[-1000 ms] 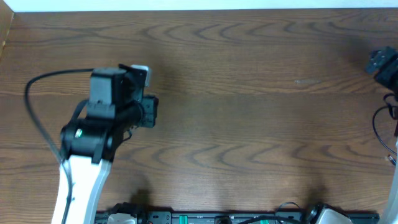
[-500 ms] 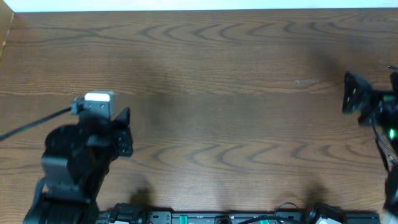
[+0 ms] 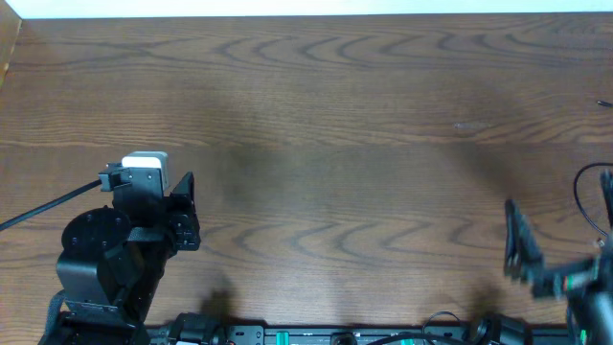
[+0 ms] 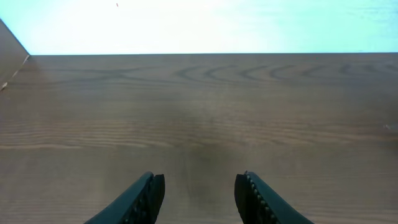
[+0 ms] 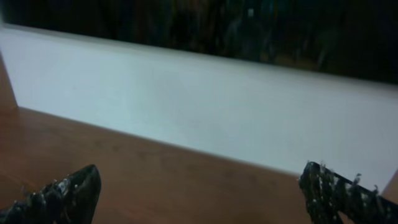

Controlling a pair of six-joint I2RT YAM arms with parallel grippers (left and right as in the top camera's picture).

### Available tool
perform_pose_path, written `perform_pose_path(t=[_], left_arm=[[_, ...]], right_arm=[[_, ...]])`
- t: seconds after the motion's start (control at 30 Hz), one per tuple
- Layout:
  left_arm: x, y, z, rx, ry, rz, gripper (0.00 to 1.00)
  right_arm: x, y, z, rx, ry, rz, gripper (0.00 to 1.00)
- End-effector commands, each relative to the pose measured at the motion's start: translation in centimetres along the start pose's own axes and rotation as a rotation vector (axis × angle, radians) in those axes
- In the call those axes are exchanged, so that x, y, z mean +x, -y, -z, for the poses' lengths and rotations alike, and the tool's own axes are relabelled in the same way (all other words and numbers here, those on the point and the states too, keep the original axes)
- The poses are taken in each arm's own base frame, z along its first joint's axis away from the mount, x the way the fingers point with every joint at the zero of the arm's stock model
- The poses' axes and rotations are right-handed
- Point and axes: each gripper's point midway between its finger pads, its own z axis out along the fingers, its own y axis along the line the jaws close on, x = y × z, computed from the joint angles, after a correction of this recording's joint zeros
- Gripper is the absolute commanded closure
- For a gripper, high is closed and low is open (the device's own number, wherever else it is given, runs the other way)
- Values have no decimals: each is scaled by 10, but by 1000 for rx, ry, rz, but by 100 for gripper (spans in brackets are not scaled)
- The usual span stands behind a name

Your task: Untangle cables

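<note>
A black cable lies at the right edge of the open wooden table (image 3: pixel 335 144). A thin black loop (image 3: pixel 583 196) of it shows at the right edge of the overhead view. My left gripper (image 3: pixel 192 209) is at the near left, open and empty. In the left wrist view its jaws (image 4: pixel 200 193) stand apart over bare wood. My right gripper (image 3: pixel 517 241) is blurred at the near right. In the right wrist view it (image 5: pixel 202 193) is wide open and empty, facing the table's edge and a white wall.
A white strip (image 3: pixel 306 8) runs along the far table edge. A black rail with connectors (image 3: pixel 335 335) lines the near edge. A small dark speck (image 3: pixel 603 103) lies at the far right edge. The left arm's thick black cable (image 3: pixel 48 203) trails off left.
The left arm pulled back toward the near left corner. The right arm swung from the far right edge down to the near right corner. No cable was held.
</note>
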Motion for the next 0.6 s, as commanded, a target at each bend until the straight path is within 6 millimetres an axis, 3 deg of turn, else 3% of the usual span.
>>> perform_pose_path(t=[0.0, 0.1, 0.2, 0.27, 0.47, 0.57], left_arm=[[-4, -3, 4, -15, 16, 7, 57], [-4, -3, 4, -15, 16, 3, 58], [-4, -3, 4, -15, 15, 3, 57], [-4, -3, 4, -15, 16, 3, 57], [-4, -3, 4, -15, 15, 3, 58], [-2, -3, 4, -16, 8, 2, 58]], right_arm=[[-20, -24, 29, -27, 109, 61, 1], [-34, -33, 49, -6, 194, 77, 1], [-37, -9, 56, 148, 217, 46, 1], [-29, 9, 54, 230, 188, 6, 1], [0, 3, 40, 141, 96, -45, 1], [4, 2, 38, 131, 89, -11, 1]])
